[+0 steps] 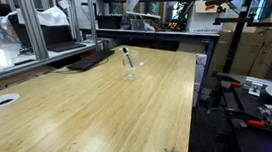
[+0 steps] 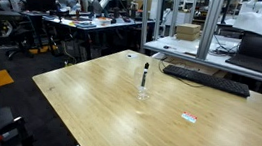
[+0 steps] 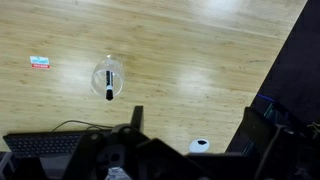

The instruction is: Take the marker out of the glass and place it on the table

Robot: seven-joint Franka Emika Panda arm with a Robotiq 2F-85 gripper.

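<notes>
Hovering above glass (image 3: 108, 77), fingers (image 3: 137, 120) spread, empty; we fear a skewed pinch on the marker (image 3: 108, 93) tips it.

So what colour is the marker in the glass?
Mostly black; the marker shows best in an exterior view.

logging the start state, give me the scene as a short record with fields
table: light-brown wood
glass: clear, upright on the table
marker: standing in the glass, top sticking out above the rim
gripper: open, high above the table, holding nothing
keyboard: black, near a table edge, apart from the glass
sticker: small, flat on the table, apart from the glass
task status: marker not yet taken out
</notes>
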